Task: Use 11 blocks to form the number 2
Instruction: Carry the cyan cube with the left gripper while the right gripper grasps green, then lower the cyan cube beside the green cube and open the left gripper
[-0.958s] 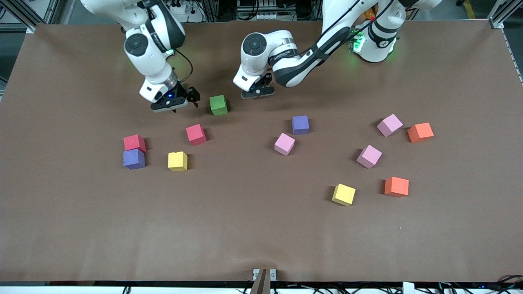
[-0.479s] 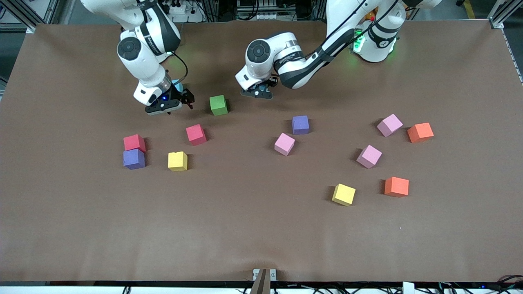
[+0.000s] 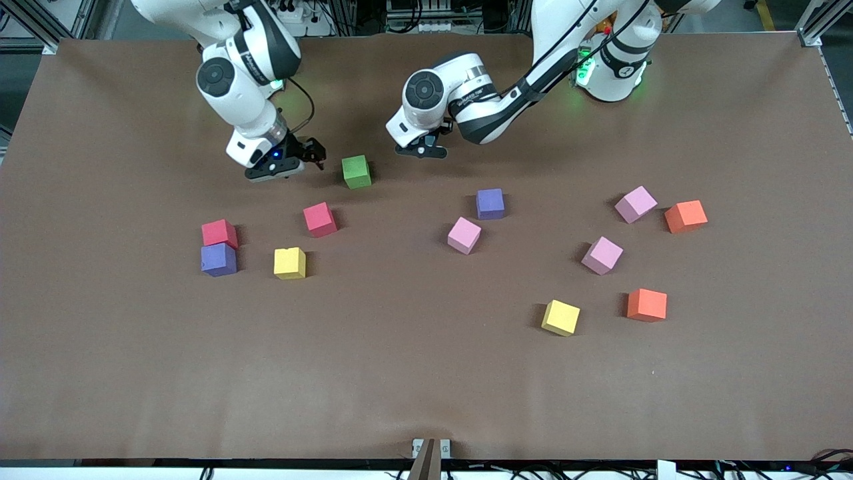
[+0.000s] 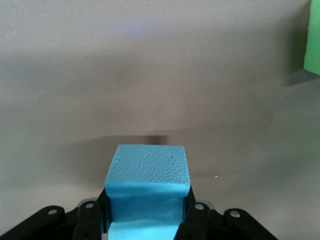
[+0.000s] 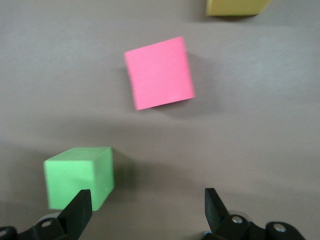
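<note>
Both arms have shifted slightly beside the green block (image 3: pixel 356 171). Left end effector (image 4: pixel 147 210) clamps a blue block (image 4: pixel 147 172); right end effector (image 5: pixel 147 207) hovers with fingers apart.

White arms (image 3: pixel 240 87), black jaws

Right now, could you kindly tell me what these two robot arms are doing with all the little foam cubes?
The left gripper is shut on a light blue foam cube, held over the brown table beside the green foam cube. The right gripper hangs open next to that green cube, holding nothing. The other coloured foam cubes lie scattered, such as the red one; no digit 2 has taken shape yet.
</note>
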